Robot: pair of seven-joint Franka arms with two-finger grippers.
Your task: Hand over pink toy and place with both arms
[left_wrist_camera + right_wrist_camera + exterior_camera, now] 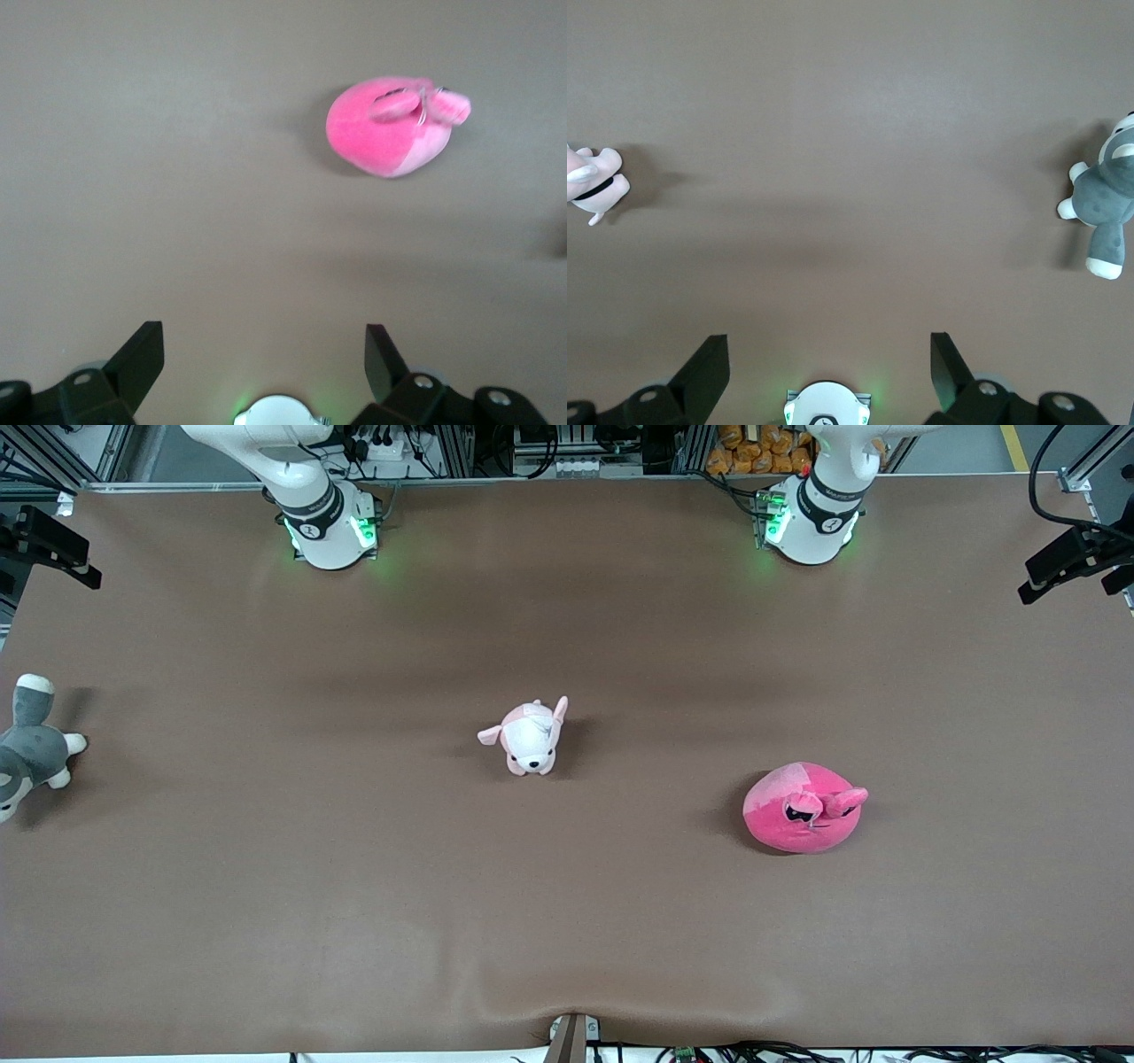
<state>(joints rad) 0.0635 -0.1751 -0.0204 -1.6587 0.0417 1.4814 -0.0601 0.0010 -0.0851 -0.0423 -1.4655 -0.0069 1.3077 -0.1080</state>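
Front view is showing the pink toy (pixel 804 808) lying on the brown table (pixel 266 921), toward the left arm's end and nearer to the camera than the pale pink puppy plush (pixel 530 738) in the middle; a grey-and-white plush (pixel 31 746) is sitting at the right arm's end. Both grippers are high up at the outer sides of the table. The left gripper (pixel 264 363) is hanging with fingers spread wide, nothing between them, and the right gripper (pixel 829 363) is looking the same. I am judging the toy soft, light and squashy, so pinching across its round body, not the small ear nubs, seems safest.
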